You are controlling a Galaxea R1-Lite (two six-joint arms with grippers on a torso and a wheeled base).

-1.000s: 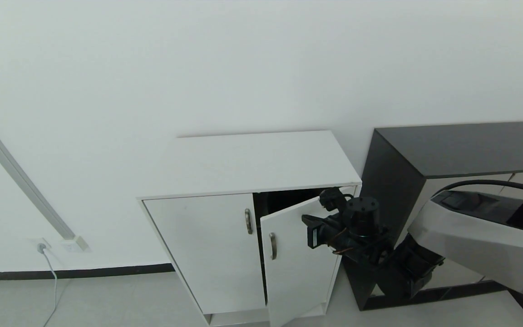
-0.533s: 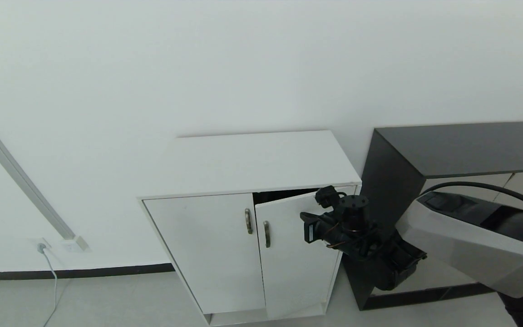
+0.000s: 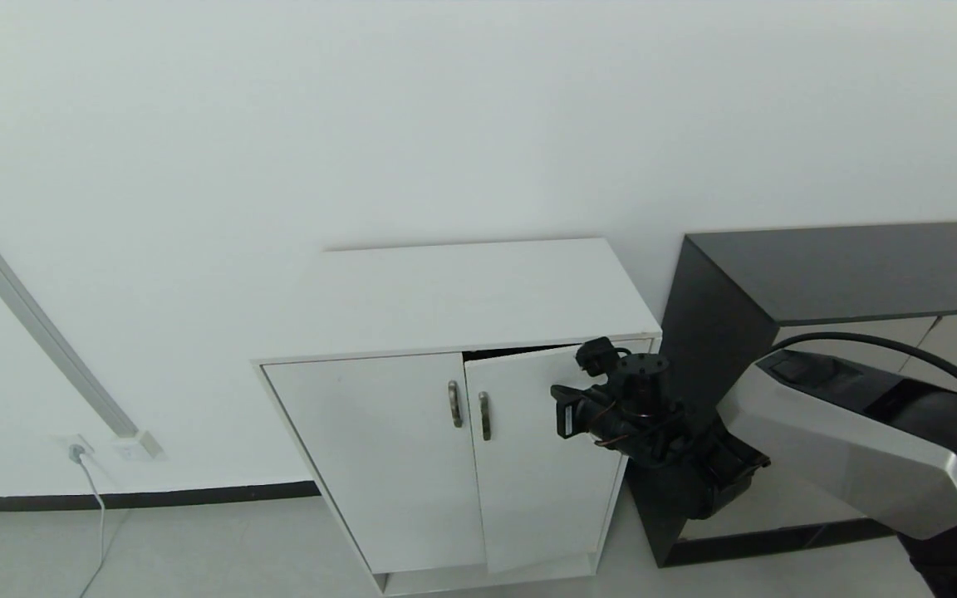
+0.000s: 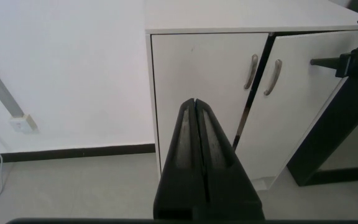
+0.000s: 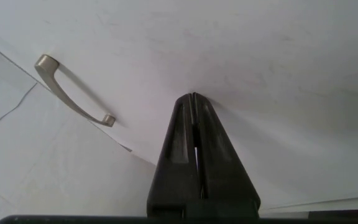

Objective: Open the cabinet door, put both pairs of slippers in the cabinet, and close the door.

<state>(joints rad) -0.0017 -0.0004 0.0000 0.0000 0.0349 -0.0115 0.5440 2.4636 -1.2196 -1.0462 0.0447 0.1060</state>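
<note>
One wall socket (image 3: pixel 74 453): low on the wall at far left, with a grey cable (image 3: pixel 99 531) hanging from it to the floor.
Conduit (image 3: pixel 30 324): a grey strip slanting down the wall to a small box beside the socket.
Left gripper (image 4: pixel 194 102): well apart from the cabinet and facing its front; fingers pressed together, holding nothing.
Cabinet (image 3: pixel 462 295): white, low and flat-topped, standing against the wall on the pale floor, with two plain doors.
Left door (image 3: pixel 370 448): flush with the front, its metal handle (image 3: pixel 453 404) upright near the centre seam.
Right door (image 3: pixel 528 490): almost closed. A thin dark gap shows along its top edge and its lower corner stands slightly proud. Its handle (image 3: pixel 484 415) is just beside the other.
Right gripper (image 5: pixel 194 99): fingers closed together, tips touching the right door's face, gripping nothing.
Black sideboard (image 3: pixel 819 266): just beside the cabinet on the right.
</note>
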